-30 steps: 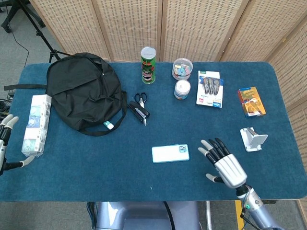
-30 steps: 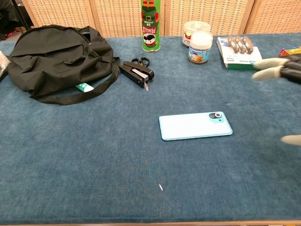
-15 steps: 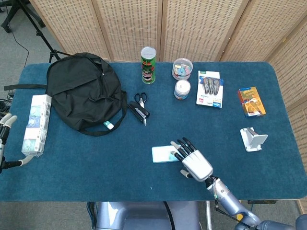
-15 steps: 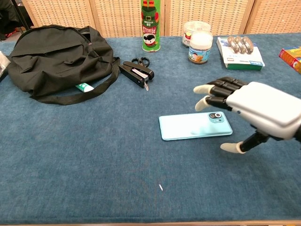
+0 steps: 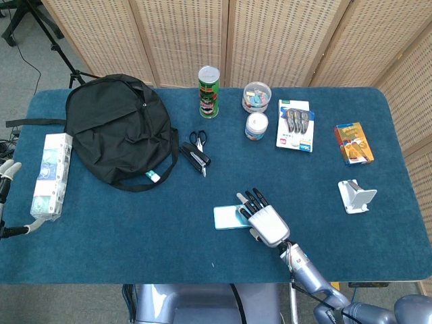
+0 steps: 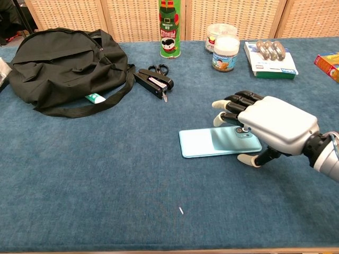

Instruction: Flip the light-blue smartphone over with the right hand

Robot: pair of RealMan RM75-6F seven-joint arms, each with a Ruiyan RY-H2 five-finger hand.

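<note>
The light-blue smartphone [image 6: 212, 143] [image 5: 227, 217] lies flat on the blue table, camera side up, long axis left to right. My right hand [image 6: 267, 124] [image 5: 265, 221] is down around its right, camera end with fingers spread. The fingertips [image 6: 220, 103] reach past the far edge and the thumb [image 6: 249, 159] sits beside the near edge. I cannot tell whether it touches the phone. My left hand [image 5: 8, 196] is at the table's far left edge, fingers apart, holding nothing.
A black backpack [image 5: 118, 128] lies at the back left with a boxed item [image 5: 50, 174] beside it. Scissors and a black stapler [image 6: 154, 79] lie behind the phone. A Pringles can [image 5: 208, 92], jars [image 6: 225, 52], packets and a white stand [image 5: 355, 196] line the back and right.
My right hand moved left from the table's right side until it was down around the phone's camera end. The phone has not moved, nor has the left hand.
</note>
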